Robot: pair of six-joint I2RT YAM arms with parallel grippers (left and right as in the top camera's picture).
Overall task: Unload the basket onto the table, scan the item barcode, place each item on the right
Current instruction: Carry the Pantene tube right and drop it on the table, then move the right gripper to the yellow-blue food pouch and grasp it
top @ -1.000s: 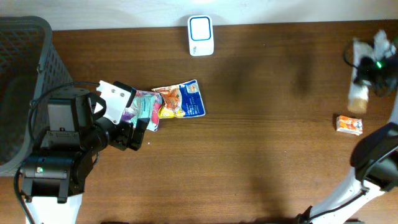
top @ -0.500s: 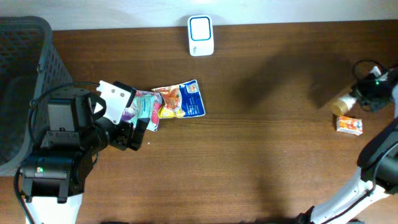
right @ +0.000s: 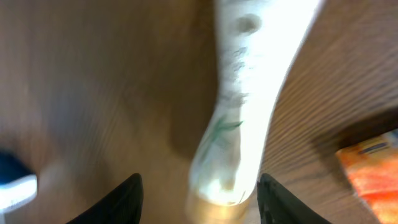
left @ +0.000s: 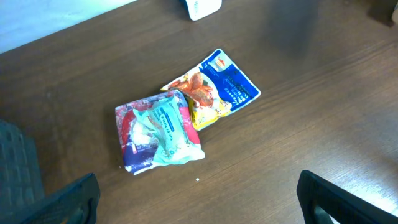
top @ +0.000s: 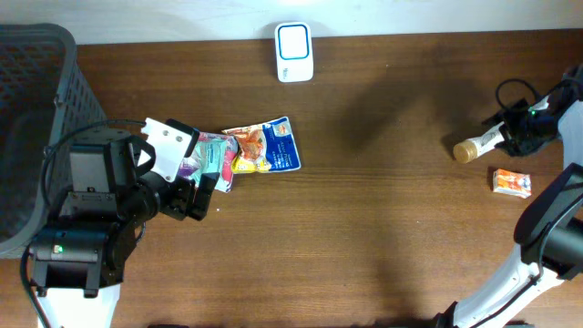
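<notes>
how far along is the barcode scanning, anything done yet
Nothing shows as finished: no item sits at the white scanner, and whether any was scanned cannot be told. In hand: the right claw straddles the bottle, jaws apart. Still to do: the blue packet and teal pack before the open left claw, and the orange box.

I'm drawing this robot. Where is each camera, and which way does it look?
Overhead: above the table, looking straight down at scanner, packets, bottle; left arm and right arm show.
Left wrist: on the left arm, slanting down at packets; left claw shows.
Right wrist: on the right arm, close to the bottle; right claw shows.
Shared: overhead and left wrist both see the packets.
</notes>
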